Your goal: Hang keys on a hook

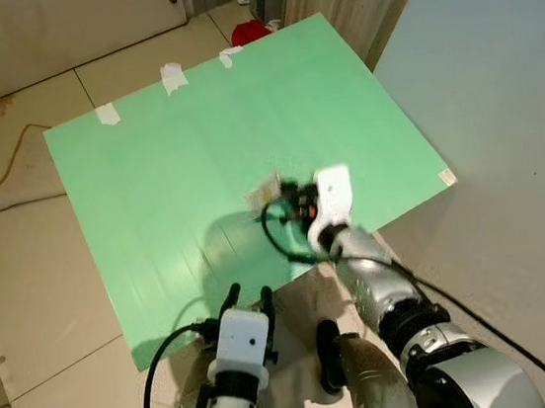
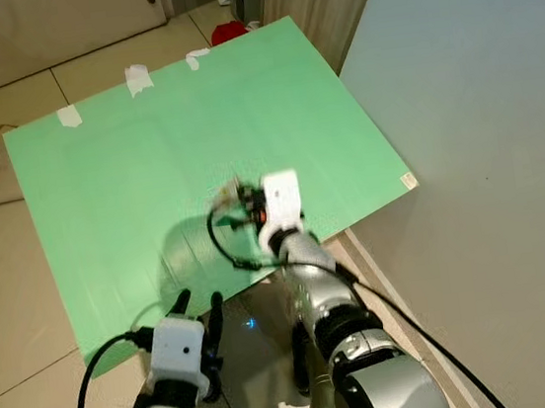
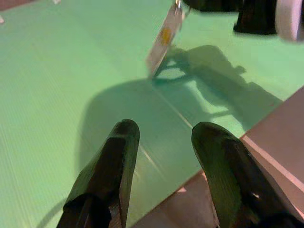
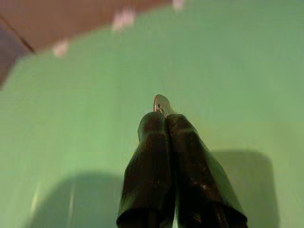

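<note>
My right gripper (image 1: pixel 287 202) is held out over the middle of a large green board (image 1: pixel 176 146). It is shut on the keys (image 1: pixel 264 196), and a pale tag with a yellow mark (image 3: pixel 164 38) hangs from them just above the board. In the right wrist view the two black fingers (image 4: pixel 152 137) are pressed together with a metal key tip (image 4: pixel 161 101) poking out between them. My left gripper (image 1: pixel 249 294) is lower, near the board's bottom edge, open and holding nothing, its fingers (image 3: pixel 121 142) spread apart.
The green board is taped at its far edge with white tape (image 1: pixel 173 76), above a tiled floor (image 1: pixel 24 284). A beige cloth (image 1: pixel 25 175) lies at the left, a red object (image 1: pixel 249 31) behind the board, and a grey wall (image 1: pixel 497 87) at the right.
</note>
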You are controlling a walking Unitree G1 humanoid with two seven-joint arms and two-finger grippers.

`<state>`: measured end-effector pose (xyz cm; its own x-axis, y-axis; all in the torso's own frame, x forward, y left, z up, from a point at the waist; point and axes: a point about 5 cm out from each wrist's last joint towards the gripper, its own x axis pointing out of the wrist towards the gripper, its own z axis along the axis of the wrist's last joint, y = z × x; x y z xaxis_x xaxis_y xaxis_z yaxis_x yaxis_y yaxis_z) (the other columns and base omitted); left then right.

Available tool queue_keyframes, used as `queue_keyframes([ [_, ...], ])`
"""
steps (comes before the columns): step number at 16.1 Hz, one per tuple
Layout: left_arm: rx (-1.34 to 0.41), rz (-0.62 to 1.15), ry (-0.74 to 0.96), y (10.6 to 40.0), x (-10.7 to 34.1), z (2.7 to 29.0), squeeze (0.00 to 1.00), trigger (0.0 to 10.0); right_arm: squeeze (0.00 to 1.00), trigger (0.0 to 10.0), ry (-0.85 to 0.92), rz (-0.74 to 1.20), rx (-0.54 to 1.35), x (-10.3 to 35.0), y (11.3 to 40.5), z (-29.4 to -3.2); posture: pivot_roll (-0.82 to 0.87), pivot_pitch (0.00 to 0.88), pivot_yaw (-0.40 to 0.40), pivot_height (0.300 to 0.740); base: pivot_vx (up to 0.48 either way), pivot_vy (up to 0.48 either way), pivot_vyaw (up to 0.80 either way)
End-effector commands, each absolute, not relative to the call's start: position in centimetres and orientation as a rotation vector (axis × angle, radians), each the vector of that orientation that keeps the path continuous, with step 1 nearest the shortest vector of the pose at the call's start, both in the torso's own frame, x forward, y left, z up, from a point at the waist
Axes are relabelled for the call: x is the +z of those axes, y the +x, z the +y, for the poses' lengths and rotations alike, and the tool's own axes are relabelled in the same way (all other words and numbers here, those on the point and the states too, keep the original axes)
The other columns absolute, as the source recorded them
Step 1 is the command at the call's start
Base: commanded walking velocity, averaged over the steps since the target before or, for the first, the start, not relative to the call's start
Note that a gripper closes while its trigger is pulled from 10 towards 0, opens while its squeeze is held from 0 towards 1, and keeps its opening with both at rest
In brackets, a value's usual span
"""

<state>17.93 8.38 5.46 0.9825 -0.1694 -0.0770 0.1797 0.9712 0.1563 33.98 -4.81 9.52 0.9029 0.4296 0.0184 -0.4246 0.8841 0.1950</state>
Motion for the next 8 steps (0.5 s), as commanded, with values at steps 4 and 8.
queue_keyframes([
  [4,-0.174,0.105,0.155,18.1,4.4,8.3,0.00,10.0,0.53,0.0,0.335,-0.066,0.550,13.2,33.9,-0.2,0.05,0.365,-0.076,0.740,0.000,0.000,0.00],
  [8,-0.139,0.143,0.183,20.2,4.1,9.7,0.00,10.0,0.51,0.0,0.259,-0.171,0.551,15.5,34.8,-1.9,0.02,0.291,-0.072,0.740,0.000,0.000,0.00],
])
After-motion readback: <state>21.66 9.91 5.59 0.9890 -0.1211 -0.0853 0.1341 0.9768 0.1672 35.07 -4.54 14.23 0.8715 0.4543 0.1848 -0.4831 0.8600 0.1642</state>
